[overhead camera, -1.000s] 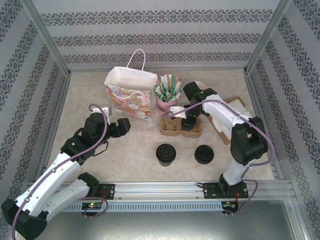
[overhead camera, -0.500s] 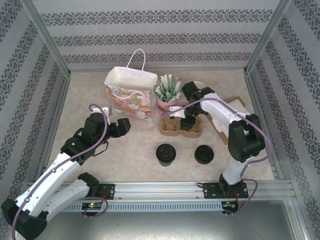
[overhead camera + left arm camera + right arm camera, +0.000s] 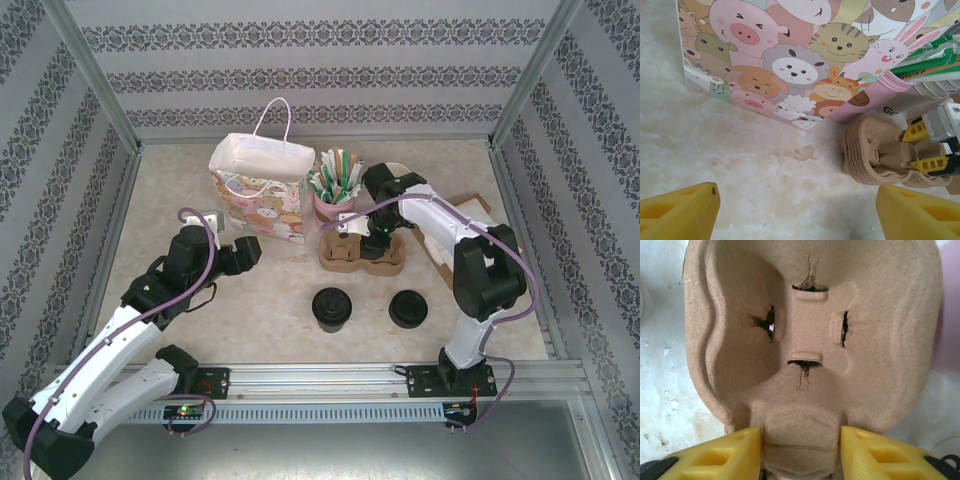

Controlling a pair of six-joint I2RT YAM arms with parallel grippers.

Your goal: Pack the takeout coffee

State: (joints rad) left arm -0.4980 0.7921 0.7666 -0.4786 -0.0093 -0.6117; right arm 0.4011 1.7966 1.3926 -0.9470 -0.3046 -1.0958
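Two takeout coffee cups with black lids stand on the table near the front, one (image 3: 331, 306) left of the other (image 3: 408, 306). Behind them lies the stack of brown cardboard cup carriers (image 3: 345, 255). My right gripper (image 3: 372, 240) is down on the stack. In the right wrist view its yellow fingers (image 3: 740, 452) press both sides of the raised middle ridge of the top carrier (image 3: 810, 340). My left gripper (image 3: 250, 250) hovers open over bare table beside the cartoon gift bag (image 3: 262, 195), with nothing between its fingers (image 3: 685, 210).
A pink cup of straws and sachets (image 3: 335, 190) stands between the bag and the carriers. A flat cardboard piece (image 3: 450, 240) lies at the right. The patterned walls close in the table on three sides. The left wrist view shows the carrier stack (image 3: 875, 155) and the right gripper (image 3: 920, 148).
The right gripper's jaws have narrowed onto the carrier's middle ridge, and the right arm has shifted slightly left. The left arm has not moved.
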